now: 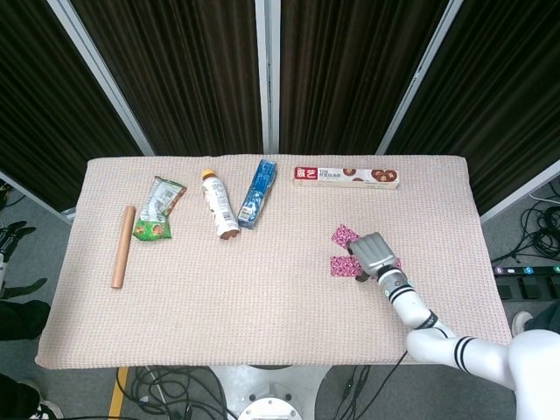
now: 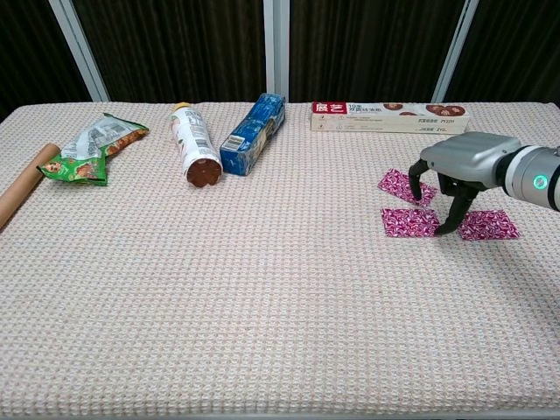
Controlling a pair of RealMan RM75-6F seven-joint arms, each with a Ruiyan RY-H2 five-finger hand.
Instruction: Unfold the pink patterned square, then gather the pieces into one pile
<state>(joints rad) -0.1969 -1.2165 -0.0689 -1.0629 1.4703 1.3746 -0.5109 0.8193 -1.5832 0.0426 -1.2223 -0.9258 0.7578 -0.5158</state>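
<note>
Pink patterned pieces are lying flat on the woven table cover (image 2: 262,306) right under and around the right hand (image 2: 457,166): one piece (image 2: 411,222) is sitting just below its spread fingers (image 2: 449,216), a second (image 2: 488,225) is lying just to the hand's outer side, and a third (image 2: 401,185) is resting tilted just beyond the fingertips on the far side. In the head view the right hand (image 1: 371,254) is covering part of this cluster. Its fingers are arching downward, apart from one another, gripping nothing; whether the tips are touching the cloth cannot be told. Well beyond the hand, a long biscuit box (image 2: 388,116) is lying along the far edge. Far off to its inner side are lying a blue packet (image 2: 253,133), a bottle (image 2: 195,157), a green snack bag (image 2: 90,149) and a brown tube (image 2: 24,193). The left hand is partly showing at the left edge of the head view.
</note>
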